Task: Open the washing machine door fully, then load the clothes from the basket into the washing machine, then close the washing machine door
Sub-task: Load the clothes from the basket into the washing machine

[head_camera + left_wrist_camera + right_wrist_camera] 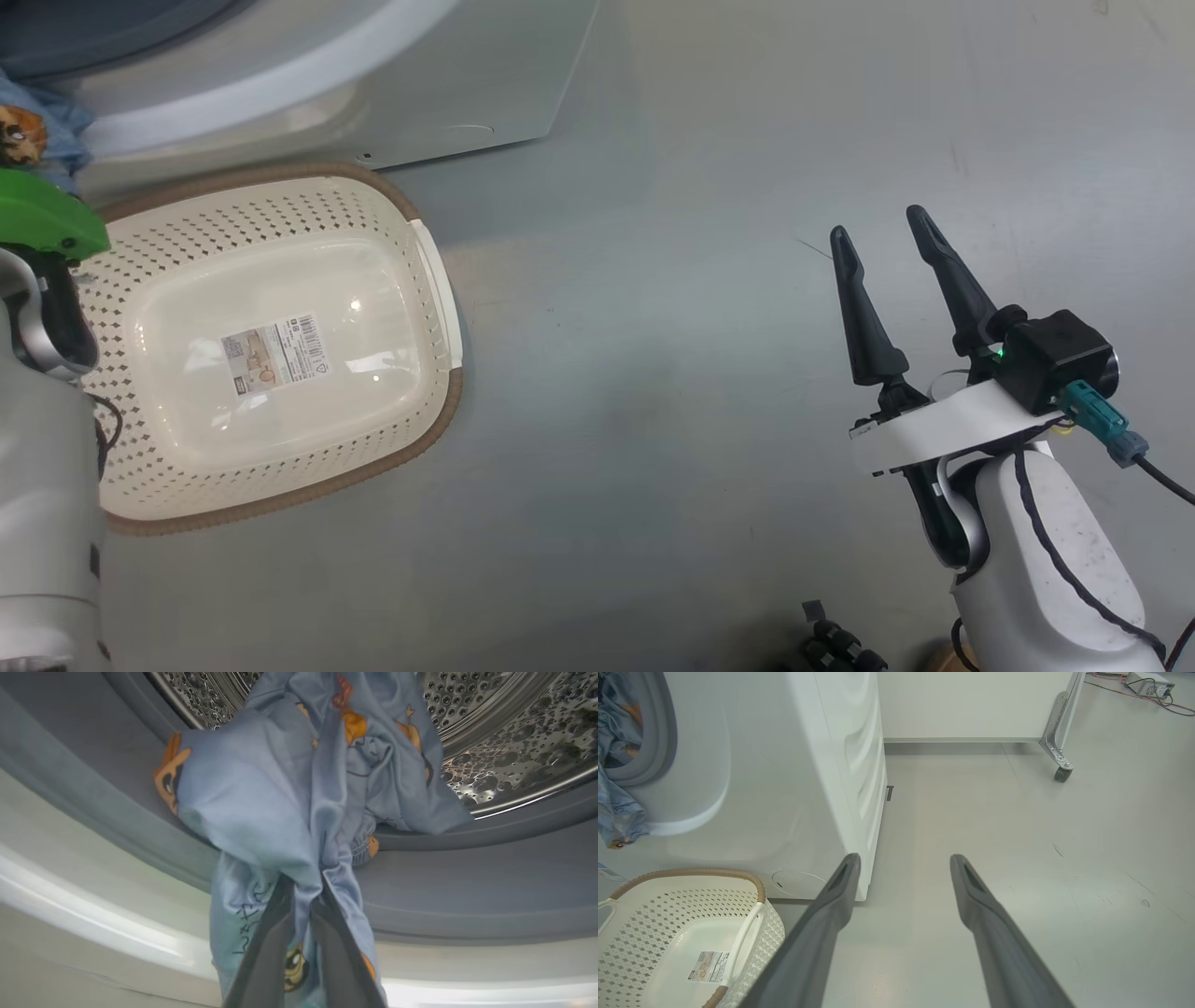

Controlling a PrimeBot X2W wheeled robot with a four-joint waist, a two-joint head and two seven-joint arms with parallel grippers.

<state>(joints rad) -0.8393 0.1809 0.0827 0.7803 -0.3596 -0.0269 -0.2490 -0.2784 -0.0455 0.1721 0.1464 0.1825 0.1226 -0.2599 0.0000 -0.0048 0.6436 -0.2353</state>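
1. Left gripper (303, 887) pinching blue clothes (252, 798), draped over washer (784, 788) gasket (467, 882), partly in drum (504, 756).
2. Right gripper (876, 224) spread, above floor (700, 420), right of basket (280, 174).
3. Basket on floor, near washer front.

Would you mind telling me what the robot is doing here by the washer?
The robot is loading laundry. Its left gripper is pinching the light blue clothes, which hang over the grey gasket at the mouth of the washing machine, part inside the drum and part dangling outside. The basket on the floor holds no clothes. The right gripper hangs open above the floor, holding nothing.
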